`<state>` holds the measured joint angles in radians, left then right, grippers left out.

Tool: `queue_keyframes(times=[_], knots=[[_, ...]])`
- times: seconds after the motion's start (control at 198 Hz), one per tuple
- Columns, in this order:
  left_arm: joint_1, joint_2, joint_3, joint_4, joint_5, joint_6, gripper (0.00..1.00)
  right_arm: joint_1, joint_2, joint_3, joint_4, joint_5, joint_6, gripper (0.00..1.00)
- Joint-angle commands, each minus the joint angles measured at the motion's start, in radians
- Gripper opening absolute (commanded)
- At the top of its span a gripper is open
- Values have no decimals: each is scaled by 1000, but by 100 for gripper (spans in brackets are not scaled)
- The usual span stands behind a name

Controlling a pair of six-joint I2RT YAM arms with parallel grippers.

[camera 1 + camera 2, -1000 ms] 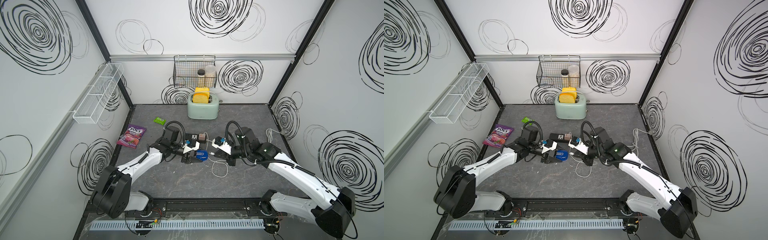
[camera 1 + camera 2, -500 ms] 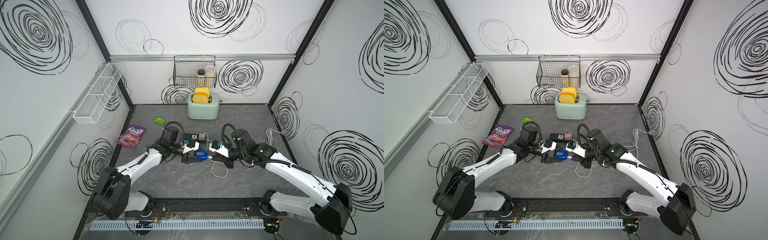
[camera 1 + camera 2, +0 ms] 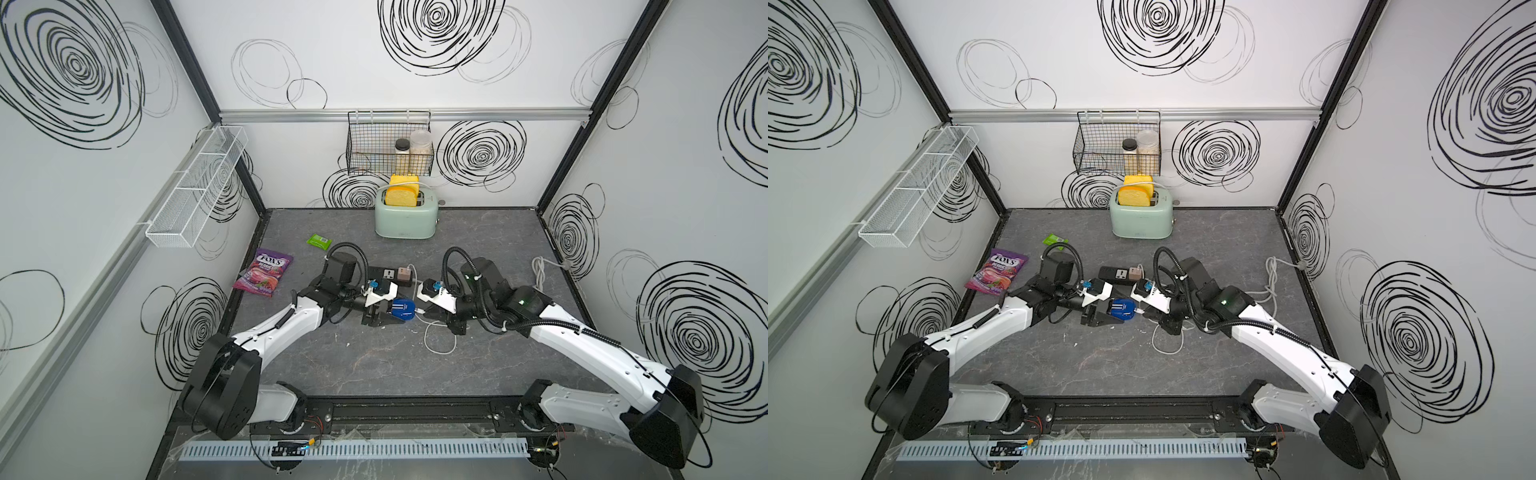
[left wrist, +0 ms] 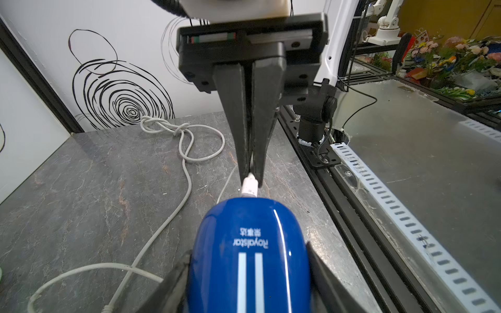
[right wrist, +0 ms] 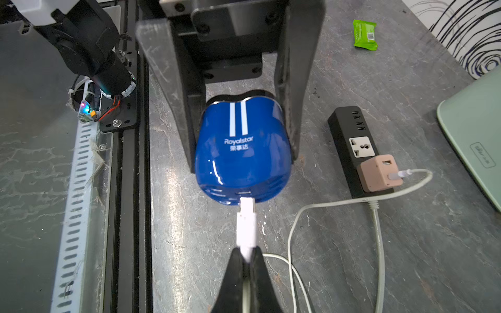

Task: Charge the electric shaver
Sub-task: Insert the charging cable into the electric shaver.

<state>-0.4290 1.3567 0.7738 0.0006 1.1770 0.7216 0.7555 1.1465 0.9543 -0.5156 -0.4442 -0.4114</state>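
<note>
We've got a mint-green toaster at the back wall with yellow slices sticking out. Above it, a black wire basket holds two jars. There's also a purple Fox's candy bag, a small green packet nearby, and a white mesh rack on the side wall.

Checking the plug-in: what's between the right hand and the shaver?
Only the white cable plug: the right hand pinches its rear, and its tip reaches the electric shaver at the rounded end. The right wrist view shows this.

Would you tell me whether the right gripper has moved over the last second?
Yes. Against the fixed toaster, the right gripper has slid sideways toward the electric shaver, jaws shut on the white plug.
</note>
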Motion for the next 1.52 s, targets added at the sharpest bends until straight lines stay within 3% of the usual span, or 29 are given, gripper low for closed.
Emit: queue_keyframes(times=[0.0, 1.512], knots=[[-2, -21, 2, 28, 38, 13, 0, 3, -13, 3, 27, 11, 3, 0], [-45, 21, 62, -103, -37, 107, 0, 63, 22, 52, 8, 34, -16, 0]])
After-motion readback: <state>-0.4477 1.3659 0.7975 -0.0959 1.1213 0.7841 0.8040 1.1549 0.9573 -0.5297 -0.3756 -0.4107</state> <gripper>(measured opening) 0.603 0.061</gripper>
